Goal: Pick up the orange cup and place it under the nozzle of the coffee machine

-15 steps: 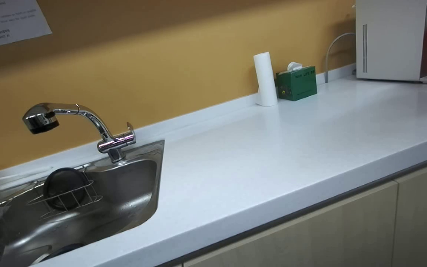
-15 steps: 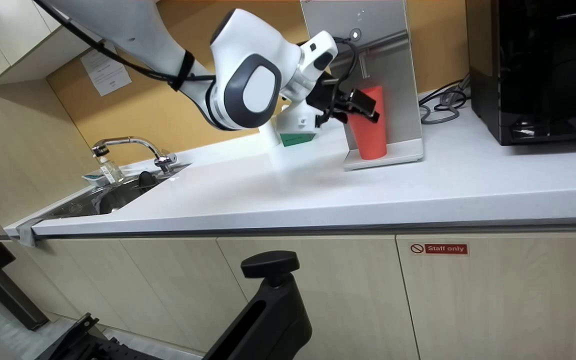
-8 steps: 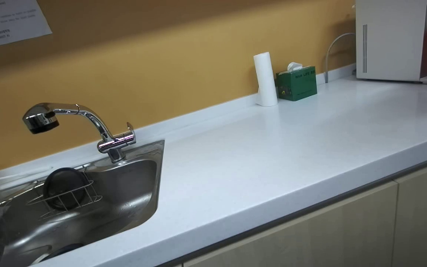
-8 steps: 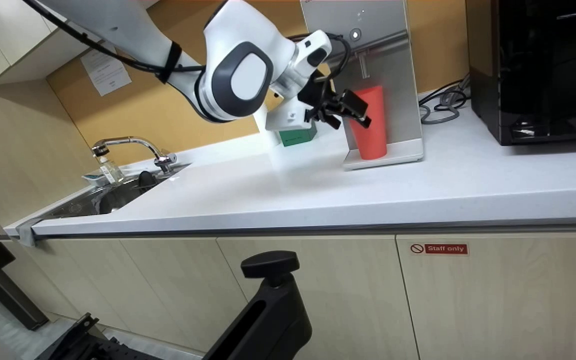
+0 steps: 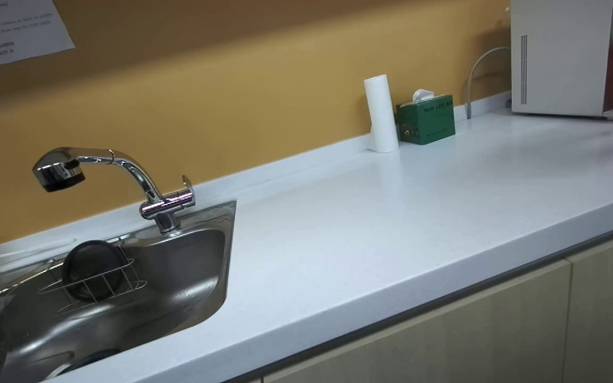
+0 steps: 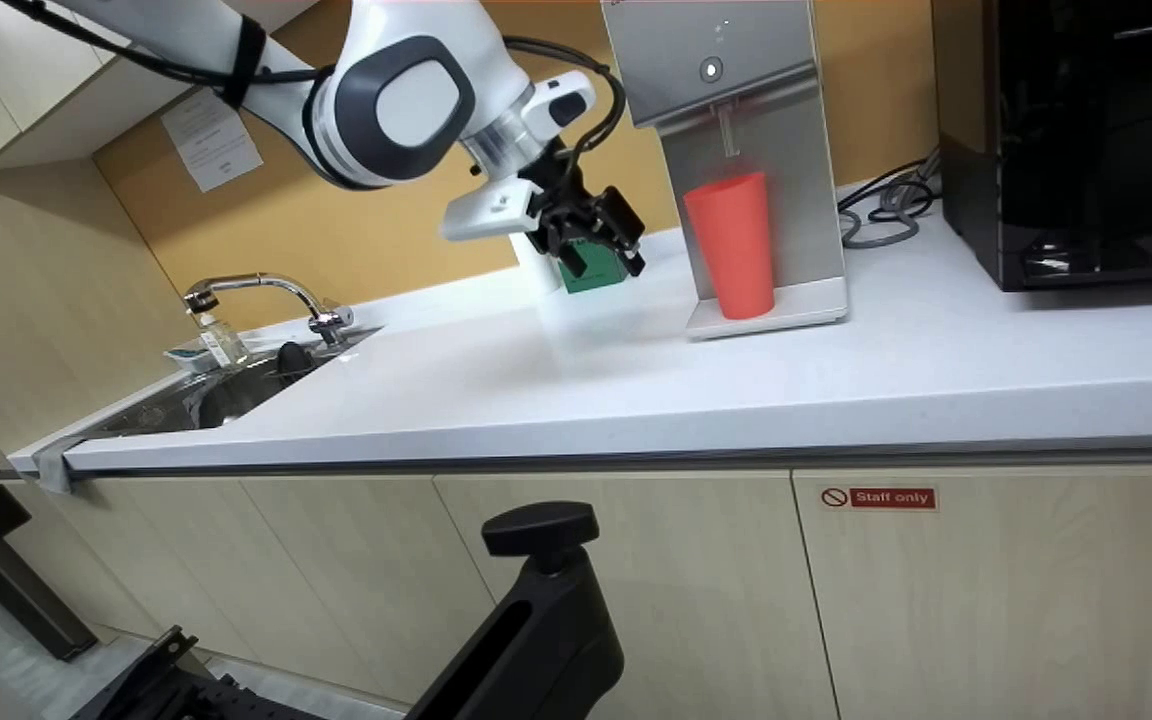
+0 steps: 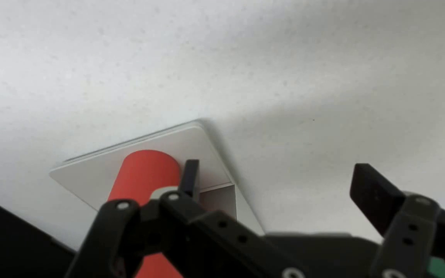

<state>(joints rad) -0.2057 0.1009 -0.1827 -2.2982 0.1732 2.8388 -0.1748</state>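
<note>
Wide apart, the black jointed fingers (image 7: 375,197) are being withdrawn, the tapered orange-red plastic-looking cup (image 6: 739,245) apparently being left correctly placed, beyond them, beneath the slim metallic nozzle (image 6: 727,131).

cup (image 6: 736,250): orange-red | coffee mach (image 5: 562,58): wht/gry | gripper (image 7: 276,179): blk | tissue box (image 5: 431,125): grn (dk lettering (image 5: 438,107))

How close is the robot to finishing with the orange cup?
Looks done: the orange cup stands on the base of the coffee machine, below its nozzle. In hand: nothing, as the gripper is open and apart from the cup. Left: probably only moving it away, since it hangs near the machine.
</note>
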